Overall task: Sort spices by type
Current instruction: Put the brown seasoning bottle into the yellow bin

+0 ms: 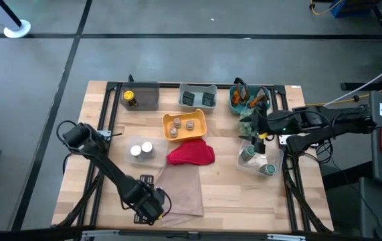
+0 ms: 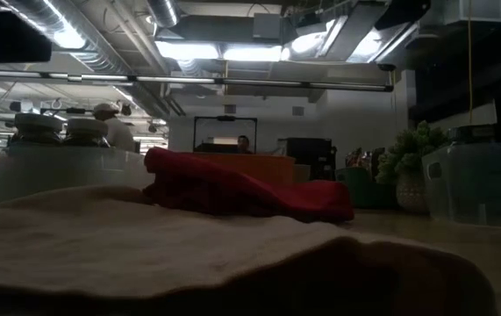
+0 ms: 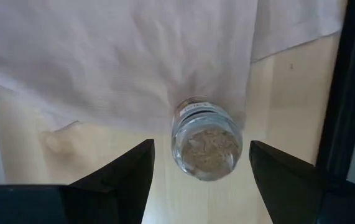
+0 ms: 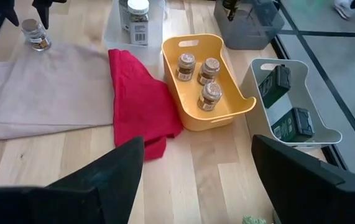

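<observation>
A small clear pot with a tan top (image 3: 206, 140) stands upright at the near left corner of a beige cloth (image 1: 180, 191). My left gripper (image 3: 202, 149) points down over it, open, with one finger on either side and apart from it. The pot (image 4: 35, 34) also shows in the right wrist view. Three like pots sit in the yellow bin (image 1: 184, 125). My right gripper (image 1: 257, 127) hangs open and holds nothing above the table's right part, beside the green plant (image 1: 247, 124).
A red cloth (image 1: 191, 154) lies mid-table. A clear bin with silver-capped jars (image 1: 140, 150) is at the left and one with green-lidded jars (image 1: 261, 161) at the right. Along the far edge stand a grey bin with the yellow-capped bottle (image 1: 130, 98), a tin bin (image 1: 197, 97) and a teal sachet bin (image 1: 247, 99).
</observation>
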Controlling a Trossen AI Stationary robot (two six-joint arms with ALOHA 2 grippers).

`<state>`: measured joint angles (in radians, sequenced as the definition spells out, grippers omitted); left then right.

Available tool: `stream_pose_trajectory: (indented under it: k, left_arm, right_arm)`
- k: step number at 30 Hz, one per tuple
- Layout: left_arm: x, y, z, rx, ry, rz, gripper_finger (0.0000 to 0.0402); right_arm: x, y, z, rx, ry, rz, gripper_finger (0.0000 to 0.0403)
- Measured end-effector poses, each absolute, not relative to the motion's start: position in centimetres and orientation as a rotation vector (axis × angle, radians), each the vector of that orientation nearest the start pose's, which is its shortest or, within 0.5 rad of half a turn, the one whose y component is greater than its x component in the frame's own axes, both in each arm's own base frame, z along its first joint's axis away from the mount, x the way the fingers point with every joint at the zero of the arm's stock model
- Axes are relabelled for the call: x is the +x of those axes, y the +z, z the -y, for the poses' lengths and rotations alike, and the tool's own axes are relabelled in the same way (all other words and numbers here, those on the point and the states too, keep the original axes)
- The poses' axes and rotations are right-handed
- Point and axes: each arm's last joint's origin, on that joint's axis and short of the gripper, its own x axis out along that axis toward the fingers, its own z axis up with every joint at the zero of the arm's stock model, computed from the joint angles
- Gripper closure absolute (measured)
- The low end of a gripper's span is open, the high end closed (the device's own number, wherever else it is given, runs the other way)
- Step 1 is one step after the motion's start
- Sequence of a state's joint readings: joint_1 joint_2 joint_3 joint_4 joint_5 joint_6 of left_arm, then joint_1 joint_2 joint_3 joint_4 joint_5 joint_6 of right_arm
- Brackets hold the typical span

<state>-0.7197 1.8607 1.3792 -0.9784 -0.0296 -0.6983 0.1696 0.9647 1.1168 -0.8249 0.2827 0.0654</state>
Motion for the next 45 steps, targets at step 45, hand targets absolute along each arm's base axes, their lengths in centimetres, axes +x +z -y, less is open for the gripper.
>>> stream_pose_trajectory:
  k: [45]
  left_arm:
    - [29.7, 17.9, 20.5, -0.107, -0.157, -1.567, 0.0240]
  right_arm:
    - [6.1, 24.4, -0.3, 0.159, -0.087, -0.075, 0.0105]
